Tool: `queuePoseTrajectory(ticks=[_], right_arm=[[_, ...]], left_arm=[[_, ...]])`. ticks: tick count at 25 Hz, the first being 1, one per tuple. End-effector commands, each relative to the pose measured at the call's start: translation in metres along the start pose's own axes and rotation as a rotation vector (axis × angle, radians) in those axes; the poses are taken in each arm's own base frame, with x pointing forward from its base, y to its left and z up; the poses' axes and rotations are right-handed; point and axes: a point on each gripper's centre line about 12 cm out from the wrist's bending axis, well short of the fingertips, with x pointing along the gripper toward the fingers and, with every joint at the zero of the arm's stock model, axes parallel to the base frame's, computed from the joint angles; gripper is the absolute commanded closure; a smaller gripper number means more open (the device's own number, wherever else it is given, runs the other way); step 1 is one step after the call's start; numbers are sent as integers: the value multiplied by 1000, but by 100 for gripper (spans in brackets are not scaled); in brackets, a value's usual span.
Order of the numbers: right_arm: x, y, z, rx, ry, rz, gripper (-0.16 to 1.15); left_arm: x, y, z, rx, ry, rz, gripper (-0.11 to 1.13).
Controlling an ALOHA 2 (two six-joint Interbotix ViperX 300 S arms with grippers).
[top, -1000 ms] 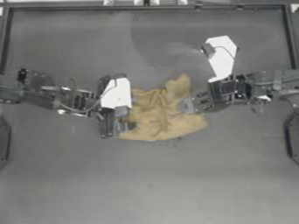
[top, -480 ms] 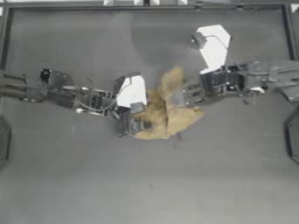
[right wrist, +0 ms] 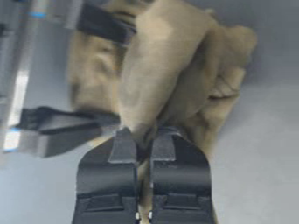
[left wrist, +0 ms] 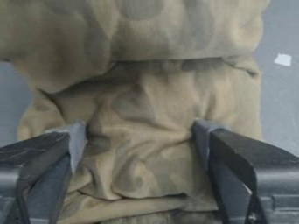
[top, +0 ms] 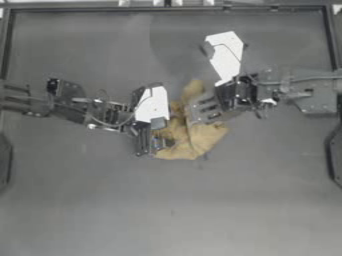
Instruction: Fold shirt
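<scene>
The tan shirt [top: 194,137] lies bunched into a narrow crumpled heap at the table's middle, one end pointing toward the far edge. My left gripper [top: 154,145] reaches in from the left and stands open at the heap's left side. In its wrist view the two pads straddle wrinkled cloth [left wrist: 152,100], and the gripper [left wrist: 139,140] has not closed on it. My right gripper [top: 196,114] comes from the right, shut on a raised fold of the shirt [right wrist: 169,65]. Its own view shows the gripper [right wrist: 143,142] pinching the cloth, with the left arm's fingers [right wrist: 76,124] just beyond.
The dark table [top: 167,210] stretches bare toward the near edge. A small white scrap [left wrist: 283,59] lies on the table just beyond the shirt. A metal frame rail [top: 167,7] runs along the far side.
Both arms have moved toward the middle. The right gripper has carried its fold leftward over the shirt, so the spread cloth is now a narrower heap. The left gripper has shifted right alongside it.
</scene>
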Motion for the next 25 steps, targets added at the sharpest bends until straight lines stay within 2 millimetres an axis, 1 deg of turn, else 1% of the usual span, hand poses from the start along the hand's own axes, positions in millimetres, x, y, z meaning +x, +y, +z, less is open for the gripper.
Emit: queuePoseTrajectory(ticks=[1,3,6,9,12,17,25], right_arm=[[-9,8,6,-1,-18,21,94],[-8,8,6,0,-15,18,94],[-6,9,7,6,-13,19,94],[-6,12,8,9,-10,19,94],[-5,16,8,7,2,1,94],[0,29,9,-15,39,-67,94],[13,60,12,-34,82,-126,94]], left_arm=[[-47,5,44,18,-118,37,0],[-66,8,49,28,-127,58,0],[-88,9,49,27,-135,79,0],[-106,9,41,22,-133,90,0],[-120,7,28,10,-130,92,0],[-139,6,13,-14,-135,98,0],[-160,3,0,-34,-157,100,0]])
